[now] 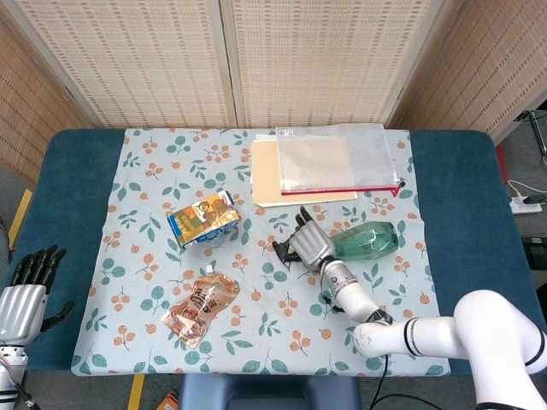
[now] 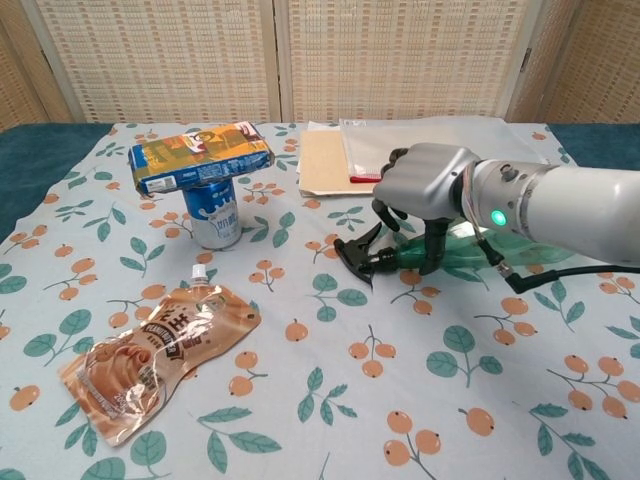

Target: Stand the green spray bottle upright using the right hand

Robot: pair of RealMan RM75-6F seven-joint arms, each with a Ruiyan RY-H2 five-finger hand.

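Landmark: green plastic spray bottle point(image 2: 470, 248), lying flat w/ right hand point(image 2: 425, 190) over its neck. Bare floral tablecloth point(image 2: 400, 400) in front of it; cream folder w/ clear red-zip pouch point(image 2: 420, 140) close behind. Blue can w/ orange-blue snack pack on top point(image 2: 203, 175) and brown foil spout pouch point(image 2: 160, 355) well off its nozzle side.

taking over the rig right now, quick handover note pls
Right hand: curled over the neck end of the bottle, fingers down around it just behind the black nozzle; a firm grip cannot be confirmed.
Left hand: off the table's left edge, fingers apart, holding nothing.
Bottle: lying on its side on the cloth, nozzle pointing toward the can.
Done: right hand is at the bottle.
Left: secure the grip, tip the bottle upright onto its base, release.
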